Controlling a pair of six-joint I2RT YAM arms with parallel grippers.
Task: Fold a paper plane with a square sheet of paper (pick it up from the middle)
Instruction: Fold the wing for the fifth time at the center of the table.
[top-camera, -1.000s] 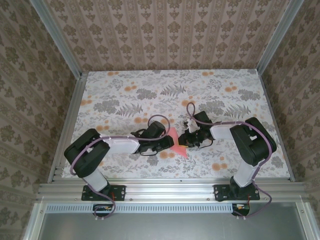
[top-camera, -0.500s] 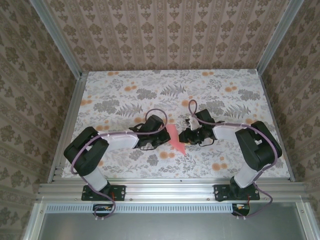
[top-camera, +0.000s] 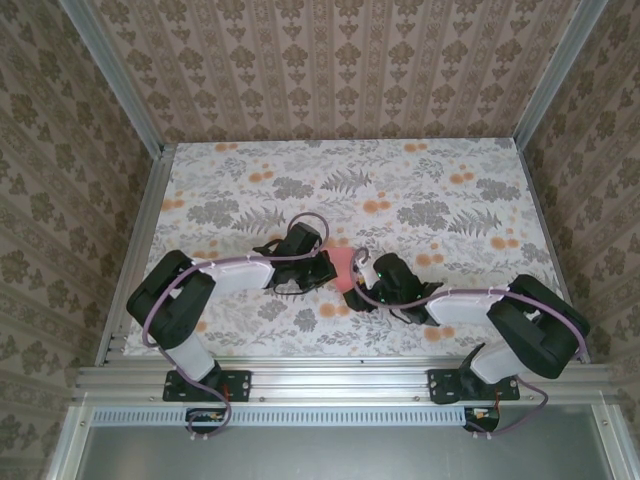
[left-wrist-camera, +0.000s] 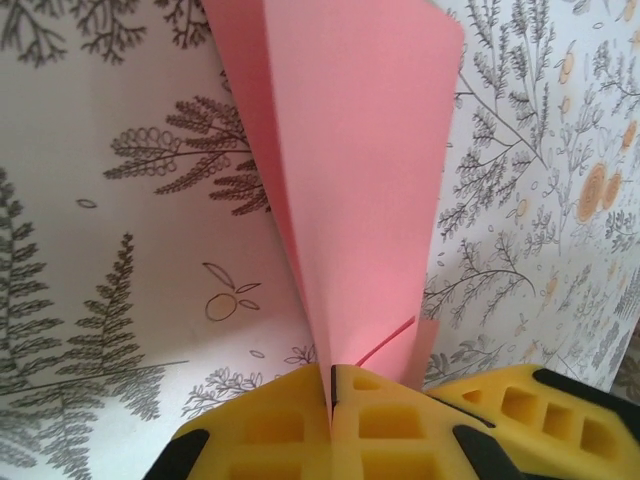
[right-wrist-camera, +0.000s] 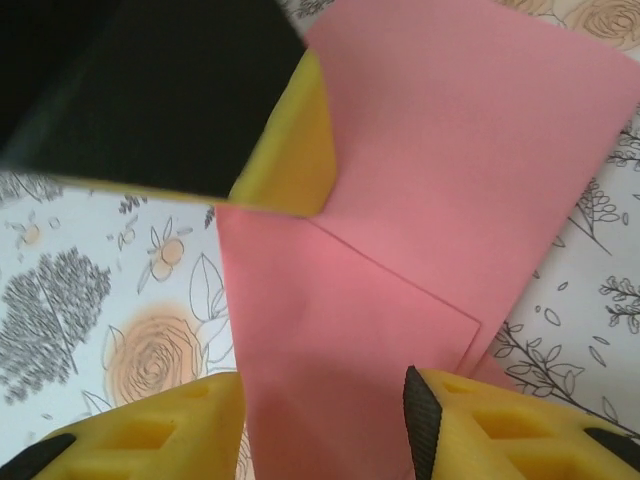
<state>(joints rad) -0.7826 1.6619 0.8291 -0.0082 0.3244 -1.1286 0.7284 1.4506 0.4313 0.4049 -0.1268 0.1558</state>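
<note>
**Folded pink sheet pinched in the left claw, with the right claw spread around it from the other side**

The square sheet of paper (top-camera: 345, 268), already creased into layers, sits just below the centre of the top view. It lies between the two claws over the flowered table (top-camera: 250, 180); whether it touches the table I cannot tell. In the left wrist view, its long axis runs from the bottom centre toward the top of the frame, widening as it goes. The left claw (left-wrist-camera: 333, 388) is clamped on the narrow bottom end, its yellow pads (left-wrist-camera: 290, 430) pressed together on the layers. In the right wrist view, the right claw (right-wrist-camera: 322, 410) stands apart at the bottom edge, and the sheet passes up between its fingers (right-wrist-camera: 150, 440) toward the upper right. I judge the right claw best placed to close on the sheet next.
</note>
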